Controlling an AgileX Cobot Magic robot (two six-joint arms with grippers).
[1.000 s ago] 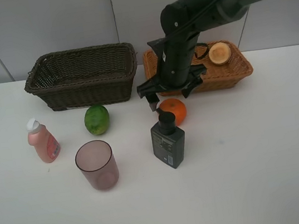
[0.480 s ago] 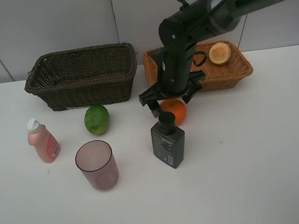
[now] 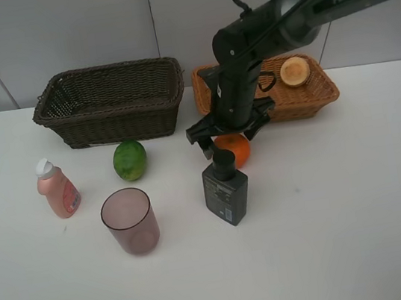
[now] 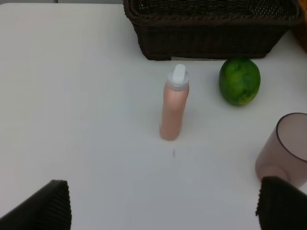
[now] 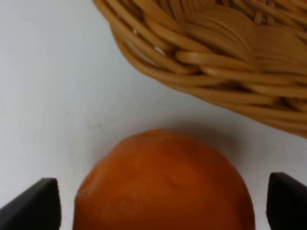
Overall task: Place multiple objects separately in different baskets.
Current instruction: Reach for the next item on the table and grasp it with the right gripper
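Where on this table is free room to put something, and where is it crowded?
Free: the front strip of the table before the cup and pump bottle, and the right side in front of the tan basket. Crowded: around the orange, hemmed by the right tool, the pump bottle and that basket.

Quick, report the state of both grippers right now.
Left gripper: open, holding nothing.
Right gripper: open, straddling the orange, not gripping it.
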